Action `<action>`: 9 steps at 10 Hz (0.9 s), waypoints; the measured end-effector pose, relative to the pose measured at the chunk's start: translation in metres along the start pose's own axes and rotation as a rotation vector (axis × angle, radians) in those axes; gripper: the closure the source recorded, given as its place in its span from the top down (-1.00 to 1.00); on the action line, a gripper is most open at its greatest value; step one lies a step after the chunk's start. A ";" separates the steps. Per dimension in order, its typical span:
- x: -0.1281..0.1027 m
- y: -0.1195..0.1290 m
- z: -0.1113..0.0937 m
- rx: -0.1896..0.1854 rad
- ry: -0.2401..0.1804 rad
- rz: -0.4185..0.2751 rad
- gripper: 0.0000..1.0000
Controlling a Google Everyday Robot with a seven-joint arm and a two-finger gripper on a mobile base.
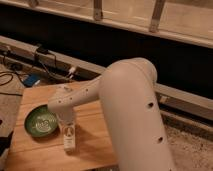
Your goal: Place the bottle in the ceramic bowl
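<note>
Glossy glazed bowl [30,118], matt wooden table [92,142], smooth plastic bottle [69,141] at tool [67,126]

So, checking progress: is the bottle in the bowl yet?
Out. The bottle is beside the bowl, not inside it, over the wooden table, just under the gripper.

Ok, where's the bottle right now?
Lower left of the camera view: the bottle is just right of the bowl, directly under the pincer, over the wooden table.
</note>
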State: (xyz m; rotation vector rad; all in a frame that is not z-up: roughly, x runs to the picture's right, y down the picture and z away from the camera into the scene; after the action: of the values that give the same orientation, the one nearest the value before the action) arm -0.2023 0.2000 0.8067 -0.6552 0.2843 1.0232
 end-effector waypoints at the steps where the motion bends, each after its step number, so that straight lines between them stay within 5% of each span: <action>1: -0.006 -0.006 -0.009 -0.001 -0.022 -0.004 -1.00; 4: -0.036 -0.003 -0.044 -0.007 -0.121 -0.084 -1.00; 9: -0.084 0.062 -0.066 -0.014 -0.220 -0.467 -1.00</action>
State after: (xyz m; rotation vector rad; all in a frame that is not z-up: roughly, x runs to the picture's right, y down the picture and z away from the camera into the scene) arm -0.2936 0.1219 0.7753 -0.5796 -0.0696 0.6403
